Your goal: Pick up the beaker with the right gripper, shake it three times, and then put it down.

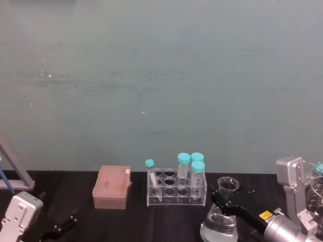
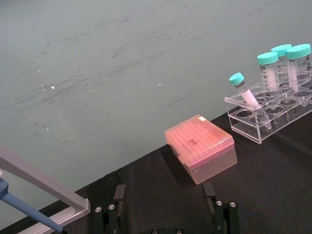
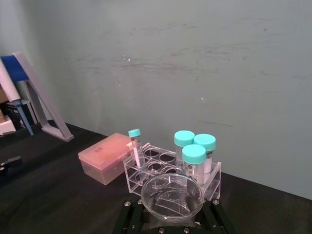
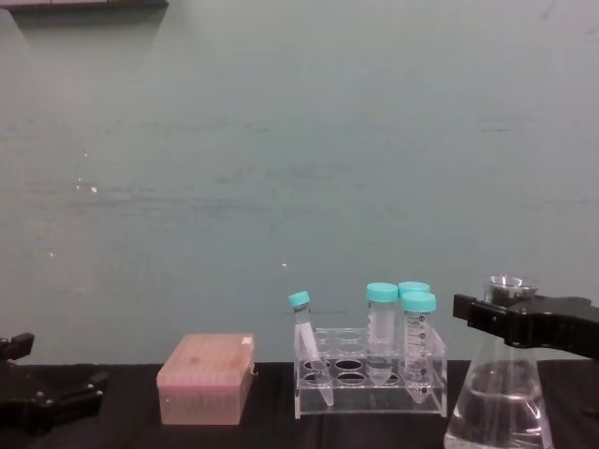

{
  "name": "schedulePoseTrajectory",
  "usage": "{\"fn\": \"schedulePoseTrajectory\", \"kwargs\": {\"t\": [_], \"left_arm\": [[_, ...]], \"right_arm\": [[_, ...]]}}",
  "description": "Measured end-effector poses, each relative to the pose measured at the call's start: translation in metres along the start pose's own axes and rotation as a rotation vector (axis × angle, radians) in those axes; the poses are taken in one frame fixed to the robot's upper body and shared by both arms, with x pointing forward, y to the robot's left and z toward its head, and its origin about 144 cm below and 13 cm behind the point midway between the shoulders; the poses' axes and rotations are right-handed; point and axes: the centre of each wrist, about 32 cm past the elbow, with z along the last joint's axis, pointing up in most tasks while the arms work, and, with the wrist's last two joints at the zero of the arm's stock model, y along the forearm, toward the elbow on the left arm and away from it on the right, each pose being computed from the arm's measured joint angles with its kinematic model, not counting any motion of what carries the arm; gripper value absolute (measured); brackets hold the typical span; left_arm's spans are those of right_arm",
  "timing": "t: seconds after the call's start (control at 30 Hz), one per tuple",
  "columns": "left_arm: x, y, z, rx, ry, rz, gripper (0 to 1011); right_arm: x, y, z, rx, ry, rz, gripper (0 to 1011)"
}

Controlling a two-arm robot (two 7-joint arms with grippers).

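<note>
Right claw clamped around the neck of the beaker, just beside the tube rack; left claw, parted wide, lay low at the left of the surface.

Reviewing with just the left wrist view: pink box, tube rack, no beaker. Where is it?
Observer: The beaker is just right of the rack, on the robot's right.
Operator: And the right gripper?
Observer: The right gripper is at the beaker's neck, just below the rim.
Operator: Anything inside?
Observer: Clear liquid in the lower part.
</note>
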Motion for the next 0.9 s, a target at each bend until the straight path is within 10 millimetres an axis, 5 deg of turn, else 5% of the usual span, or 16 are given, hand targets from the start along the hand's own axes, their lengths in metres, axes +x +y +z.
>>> {"fn": "schedulePoseTrajectory", "kwargs": {"t": [0.9], "left_arm": [[0.0000, 0.0000, 0.0000, 0.000, 0.000, 0.000, 1000]], "right_arm": [[-0.0021, 0.0024, -0.0032, -0.012, 0.009, 0.002, 451]]}}
